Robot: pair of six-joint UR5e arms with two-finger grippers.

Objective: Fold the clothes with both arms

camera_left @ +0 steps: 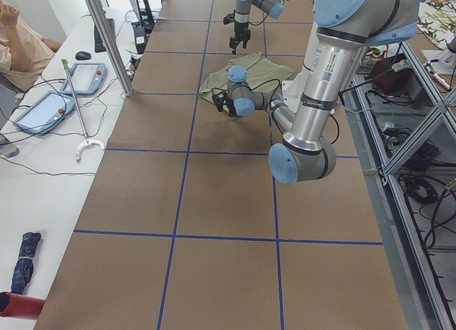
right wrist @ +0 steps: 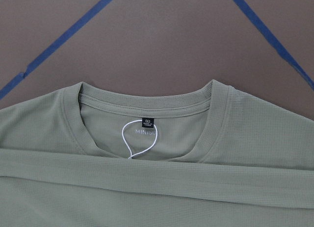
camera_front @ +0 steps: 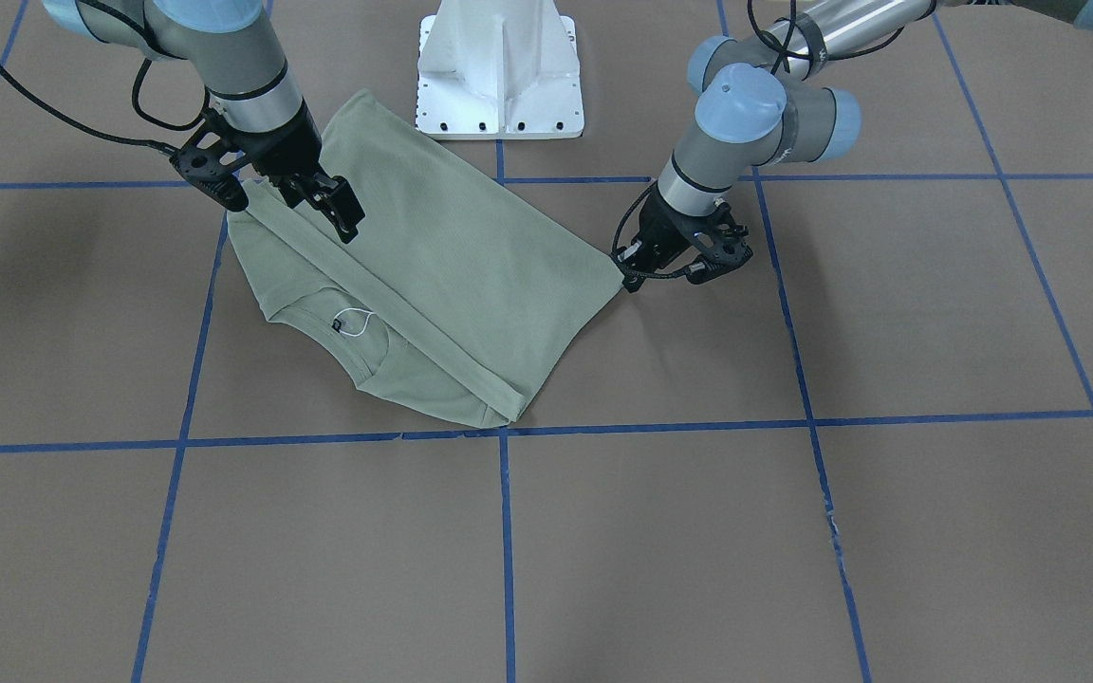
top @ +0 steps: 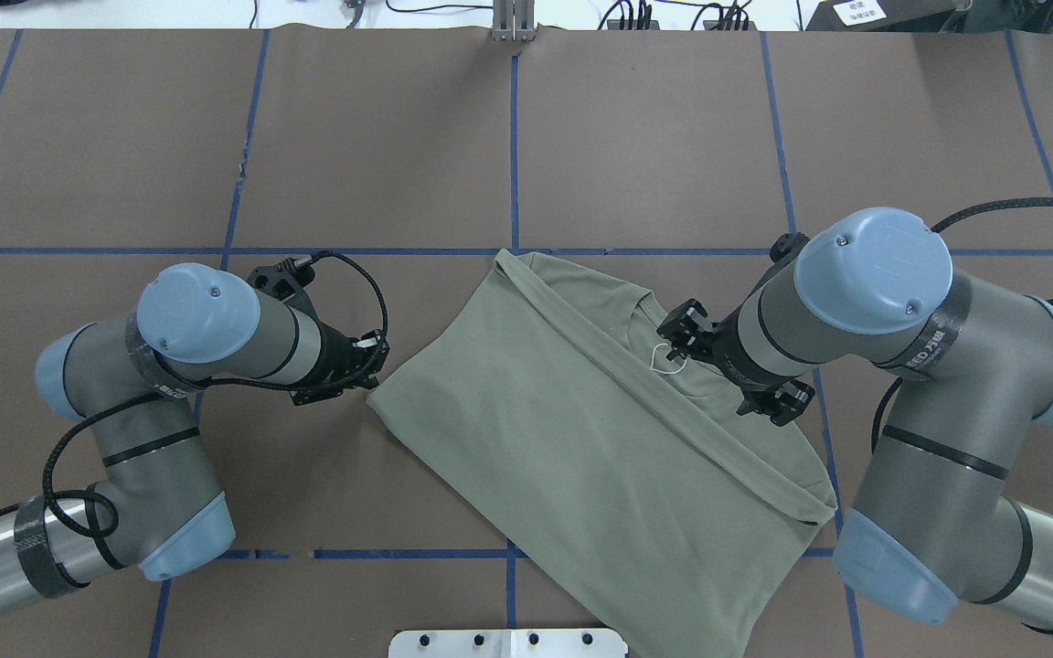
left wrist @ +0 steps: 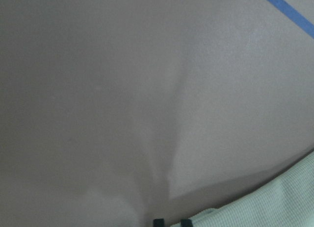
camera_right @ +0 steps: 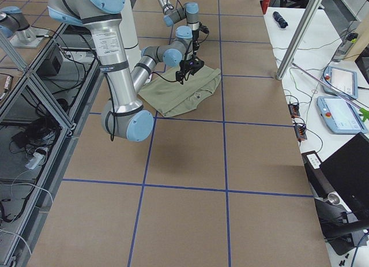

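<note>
The sage-green shirt (camera_front: 452, 256) lies flat on the table (camera_front: 793, 531), with its bottom hem folded up to just below the collar. It also shows from overhead (top: 581, 439). The collar (right wrist: 147, 99) and the white-stringed label (right wrist: 140, 141) face up. My left gripper (camera_front: 627, 278) is low at a corner of the shirt's folded edge. In the left wrist view its fingertips (left wrist: 158, 221) stand close together where the cloth's edge (left wrist: 289, 192) reaches them, so it looks shut on that corner. My right gripper (camera_front: 290, 213) is open with its jaws wide. It hovers over the folded-up hem near the collar and holds nothing.
The white pedestal base (camera_front: 501, 71) stands just behind the shirt. Blue tape lines (camera_front: 506, 550) grid the brown table. A person (camera_left: 21, 45) and tablets (camera_left: 39, 109) are at a side desk beyond the table's edge. A metal pole (camera_left: 107, 38) stands there.
</note>
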